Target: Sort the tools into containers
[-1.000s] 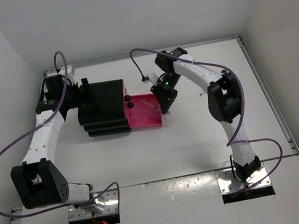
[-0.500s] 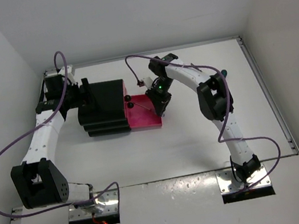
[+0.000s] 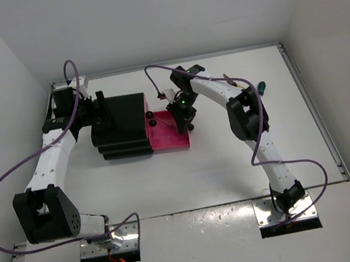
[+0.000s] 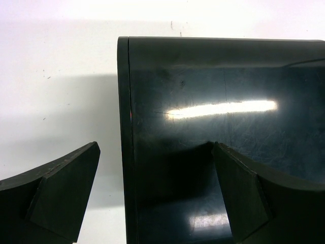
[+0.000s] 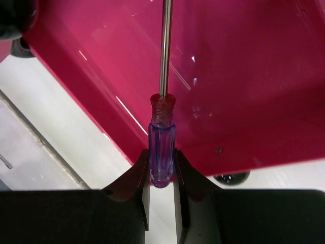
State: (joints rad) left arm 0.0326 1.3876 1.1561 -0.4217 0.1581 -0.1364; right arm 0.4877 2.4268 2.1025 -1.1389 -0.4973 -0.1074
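Swung leftward since a second ago, my right pincer point(image 5: 161, 175) hangs above the open pink drawer point(image 5: 244, 76), clenched on the purple-handled screwdriver point(image 5: 162, 137) whose shaft points into it: not yet dropped, and another dark tool point(image 3: 261, 86) waits well apart on the table point(image 3: 233, 154).

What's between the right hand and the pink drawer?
A screwdriver: the right hand grips its handle, shaft pointing over the drawer, per the right wrist view.

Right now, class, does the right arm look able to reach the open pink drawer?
Probably yes: the right claw, gripping a screwdriver, hangs over the open drawer, and nothing covers it.
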